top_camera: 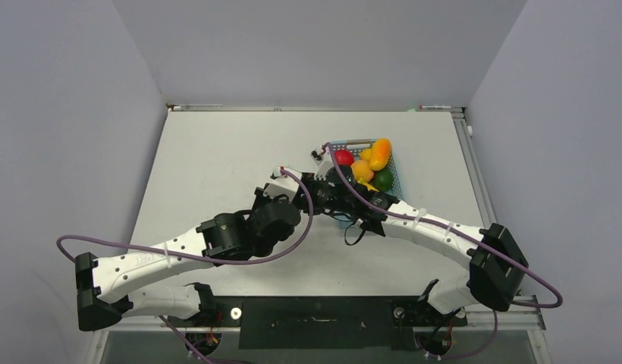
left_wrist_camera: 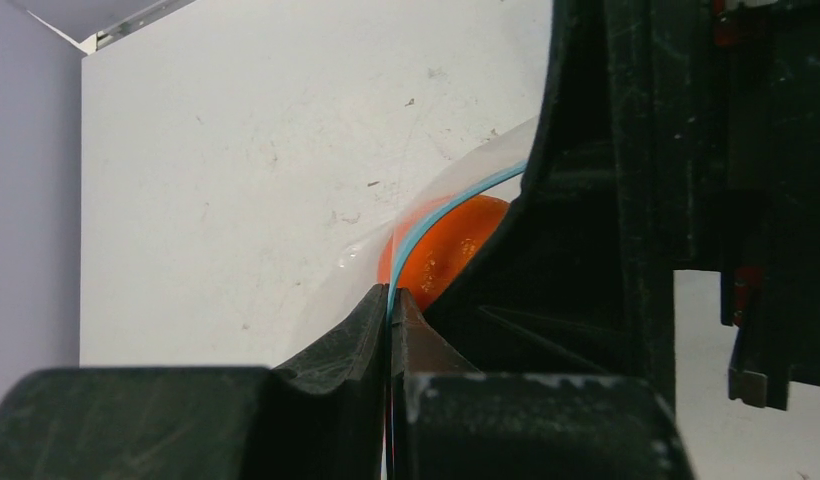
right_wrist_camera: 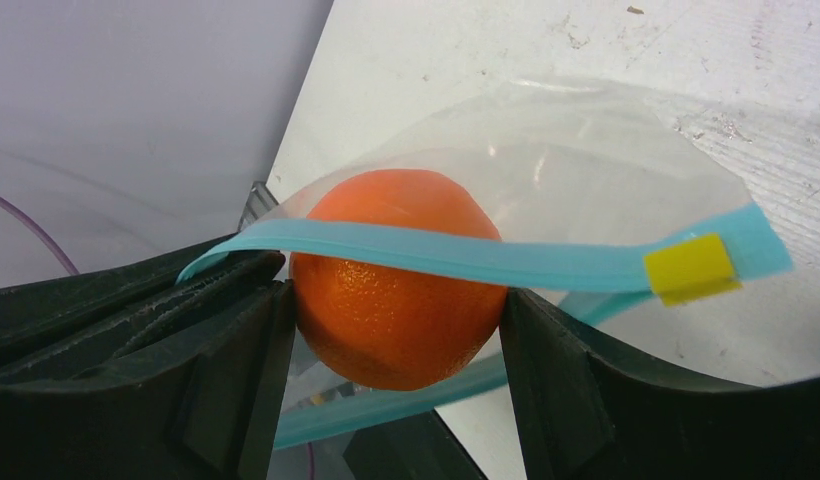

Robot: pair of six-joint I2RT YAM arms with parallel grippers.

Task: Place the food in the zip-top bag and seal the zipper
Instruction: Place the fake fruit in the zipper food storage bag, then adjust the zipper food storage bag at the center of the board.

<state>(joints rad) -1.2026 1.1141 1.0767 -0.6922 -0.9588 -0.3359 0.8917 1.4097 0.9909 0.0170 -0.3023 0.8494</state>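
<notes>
My right gripper [right_wrist_camera: 396, 300] is shut on an orange fruit [right_wrist_camera: 391, 275] and holds it in the mouth of the clear zip-top bag [right_wrist_camera: 586, 180]. One light-blue zipper strip [right_wrist_camera: 486, 262] runs in front of the orange and the other runs behind it. A yellow tab [right_wrist_camera: 691, 268] sits at the strip's right end. My left gripper [left_wrist_camera: 391, 297] is shut on the zipper strip [left_wrist_camera: 436, 212] and pinches the bag's edge, with the orange [left_wrist_camera: 451, 250] just behind it. In the top view both grippers, left [top_camera: 302, 186] and right [top_camera: 334, 191], meet mid-table, and the bag is hidden under them.
A light-blue basket [top_camera: 396, 182] stands just right of the grippers. It holds more food: a red piece [top_camera: 343, 158], an orange-yellow piece [top_camera: 380, 153] and a dark green piece [top_camera: 383, 179]. White table [top_camera: 217, 167] stretches to the left and the far side.
</notes>
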